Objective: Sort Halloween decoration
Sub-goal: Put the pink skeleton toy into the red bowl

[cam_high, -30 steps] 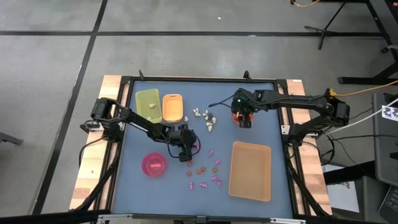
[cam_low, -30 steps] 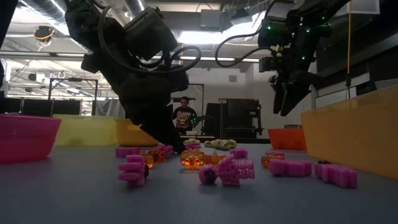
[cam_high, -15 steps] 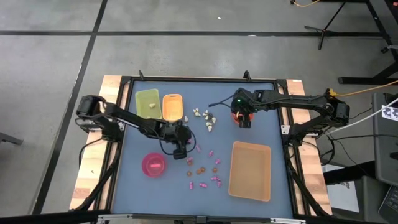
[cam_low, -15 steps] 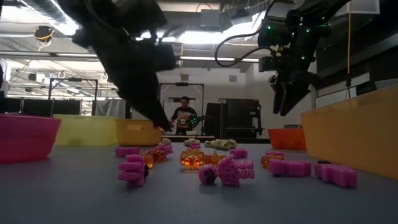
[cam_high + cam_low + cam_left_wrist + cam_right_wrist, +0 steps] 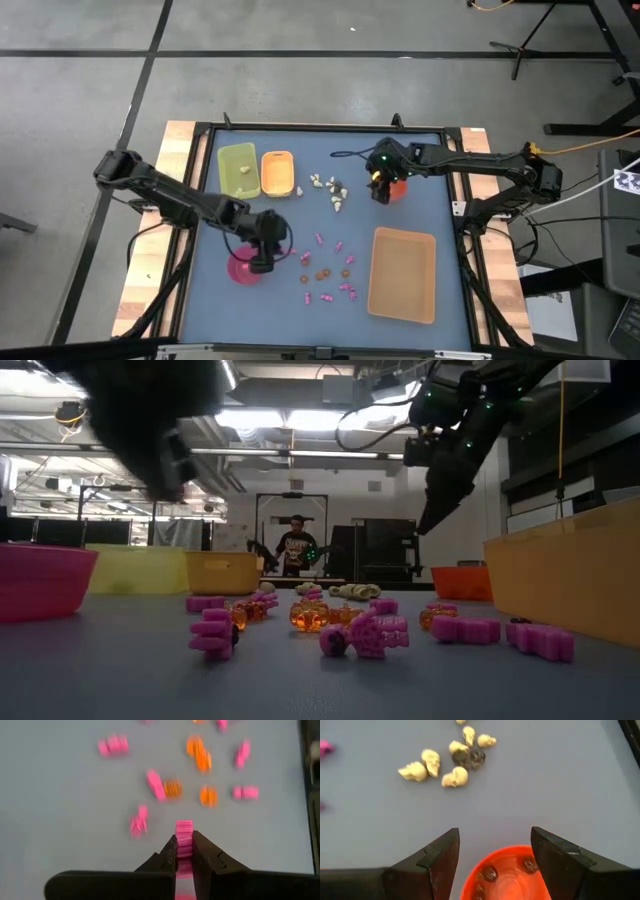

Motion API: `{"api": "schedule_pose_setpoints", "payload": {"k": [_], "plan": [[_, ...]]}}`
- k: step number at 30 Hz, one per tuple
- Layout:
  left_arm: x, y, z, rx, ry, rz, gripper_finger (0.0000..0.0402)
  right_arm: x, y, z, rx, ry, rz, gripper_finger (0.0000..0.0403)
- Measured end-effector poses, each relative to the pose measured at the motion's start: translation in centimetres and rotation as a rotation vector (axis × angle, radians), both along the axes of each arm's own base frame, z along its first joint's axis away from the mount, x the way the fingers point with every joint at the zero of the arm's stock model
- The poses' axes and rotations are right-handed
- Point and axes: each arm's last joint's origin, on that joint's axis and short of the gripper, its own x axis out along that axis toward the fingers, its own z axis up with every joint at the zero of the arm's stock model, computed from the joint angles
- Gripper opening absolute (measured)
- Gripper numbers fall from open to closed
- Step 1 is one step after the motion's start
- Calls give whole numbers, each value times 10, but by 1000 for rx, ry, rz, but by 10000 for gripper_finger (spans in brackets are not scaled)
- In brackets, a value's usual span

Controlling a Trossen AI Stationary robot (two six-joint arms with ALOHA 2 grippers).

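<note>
Magenta-pink and orange-brown trinkets [image 5: 325, 270] lie scattered on the blue table, between the pink bowl [image 5: 243, 270] and the tan tray [image 5: 403, 273]. Cream skull trinkets [image 5: 432, 767] and two dark grey ones [image 5: 470, 757] lie farther back. My left gripper [image 5: 262, 260] hovers at the pink bowl's right rim, shut on a pink trinket. My right gripper [image 5: 494, 835] is open above the red bowl [image 5: 507, 875], which holds dark grey trinkets. In the low view my left gripper [image 5: 150, 430] is a dark blur high up, and my right gripper [image 5: 432, 505] slants down. My left gripper pinches one magenta-pink trinket [image 5: 183, 831] between its two fingers. The ribbed piece sticks out past the fingertips. It is lifted clear of the table, and the fingers point down toward the table.
A green tray [image 5: 238, 168] and an orange tray [image 5: 277, 172] stand side by side at the far left. The table's wooden border and black frame run around the mat. A person [image 5: 297, 545] stands in the room beyond the table.
My left gripper has risen from among the pink and orange trinkets and swung toward the table's left and near edge, ending at the pink bowl. My right gripper has shifted slightly left over the red bowl and tipped to a slant.
</note>
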Motion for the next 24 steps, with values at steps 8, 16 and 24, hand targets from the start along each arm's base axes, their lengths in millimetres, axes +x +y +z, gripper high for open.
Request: {"api": "schedule_pose_setpoints", "payload": {"k": [8, 16, 24], "plan": [[-26, -31, -7, 7, 158, -73, 14, 11, 7, 7, 195, -168, 36, 244], [-45, -47, -11, 54, 258, -120, 14, 37, 51, 22, 161, -369, 221, 244], [-52, -51, -13, 122, 284, -110, 49, 45, 110, 29, 93, -432, 350, 244]]}}
